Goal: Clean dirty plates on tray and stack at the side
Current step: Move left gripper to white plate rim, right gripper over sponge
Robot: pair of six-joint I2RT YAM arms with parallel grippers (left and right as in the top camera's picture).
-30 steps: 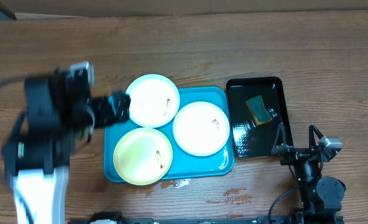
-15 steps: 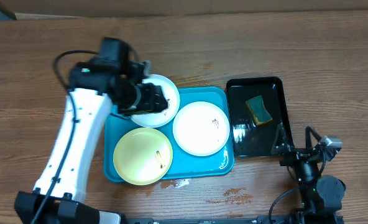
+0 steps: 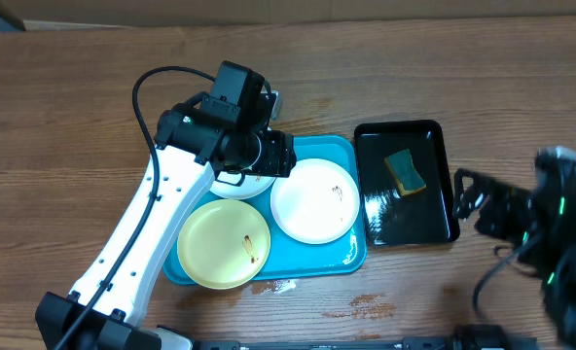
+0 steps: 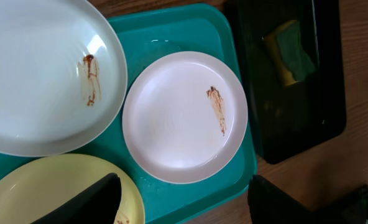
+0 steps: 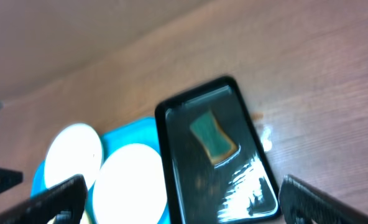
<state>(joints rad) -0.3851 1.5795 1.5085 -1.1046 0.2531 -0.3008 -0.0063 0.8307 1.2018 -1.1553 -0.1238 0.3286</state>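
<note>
We see the tray (image 3: 358,255) in the middle of the bench (image 3: 74,97), with all three plates on it. One white plate (image 4: 41,74) sits at the tray's back left corner, and in the overhead view it is mostly hidden under the wrist of the left arm (image 3: 132,243). The other white plate (image 3: 314,200) lies on the tray's right half, close beside the first but not overlapping it. The pale yellow plate (image 3: 224,243) fills the front left corner. Each plate carries a small brown smear. The one on the right white plate (image 4: 217,109) runs as a thin streak near its right rim. The left arm reaches in from the front left, and its wrist hovers above the back left plate. In the left wrist view its two dark fingers (image 4: 91,202) stand far apart at the bottom of the frame, so the left jaws are about two-thirds open and hold nothing. Just to the right of the tray lies a glossy black tray (image 3: 439,194) with a green and yellow sponge (image 3: 405,171) in its back half. The right arm (image 3: 546,219) shows as a blur at the right edge of the bench, clear of both trays. Its fingers (image 5: 53,200) sit at opposite sides of the right wrist view, so the right jaws are spread wide and also empty.
</note>
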